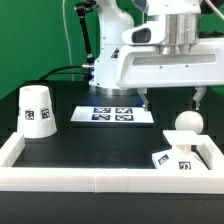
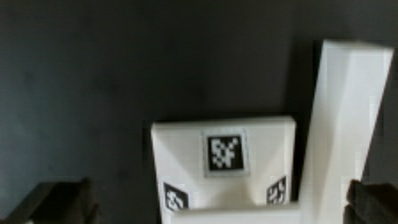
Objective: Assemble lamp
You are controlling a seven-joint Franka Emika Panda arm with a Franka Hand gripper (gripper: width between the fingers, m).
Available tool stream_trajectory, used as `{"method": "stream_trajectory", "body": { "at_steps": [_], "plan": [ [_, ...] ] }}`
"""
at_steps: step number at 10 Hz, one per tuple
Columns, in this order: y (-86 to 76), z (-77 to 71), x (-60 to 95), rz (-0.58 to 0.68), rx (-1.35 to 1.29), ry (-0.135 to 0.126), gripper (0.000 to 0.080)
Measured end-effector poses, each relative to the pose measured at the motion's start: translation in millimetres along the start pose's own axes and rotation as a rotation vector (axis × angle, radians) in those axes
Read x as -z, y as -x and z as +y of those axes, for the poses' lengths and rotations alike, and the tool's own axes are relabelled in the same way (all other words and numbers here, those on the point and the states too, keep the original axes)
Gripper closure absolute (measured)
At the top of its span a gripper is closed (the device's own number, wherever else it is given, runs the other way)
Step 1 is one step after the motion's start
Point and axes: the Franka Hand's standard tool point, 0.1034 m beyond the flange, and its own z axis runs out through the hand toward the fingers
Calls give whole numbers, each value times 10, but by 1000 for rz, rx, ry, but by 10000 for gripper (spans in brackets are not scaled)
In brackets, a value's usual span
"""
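Jaws are spread wide and hold nothing. Both fingertips (image 1: pixel 147 101) hang above the desk (image 1: pixel 100 140) in the upper right of the exterior view, clear of every part.

The base (image 1: pixel 170 157) lies in the lower right of that frame, tucked into the corner of the white rail (image 1: pixel 90 180). The wrist view shows one base edge touching or just beside the rail, so there is little room on that side.

The bulb (image 1: pixel 185 123) stands upright at the base's far side. I cannot tell whether it is seated in the base.

The shade (image 1: pixel 38 108) stands at the left, near the rail and well apart from the rest. The marker board (image 1: pixel 112 115) lies at centre frame. Open desk runs between shade and base.
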Motion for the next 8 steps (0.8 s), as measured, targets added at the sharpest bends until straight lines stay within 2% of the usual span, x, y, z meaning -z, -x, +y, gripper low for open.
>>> {"method": "stream_trajectory", "body": {
  "at_steps": [1, 3, 4, 6, 8],
  "plan": [
    [137, -38, -5, -11, -18, 2, 100],
    [283, -180, -58, -23, -57, 3, 101],
    [311, -223, -77, -19, -65, 2, 100],
    [300, -204, -72, -18, -81, -2, 100],
    [306, -231, -73, -21, -202, -11, 101]
  ]
}}
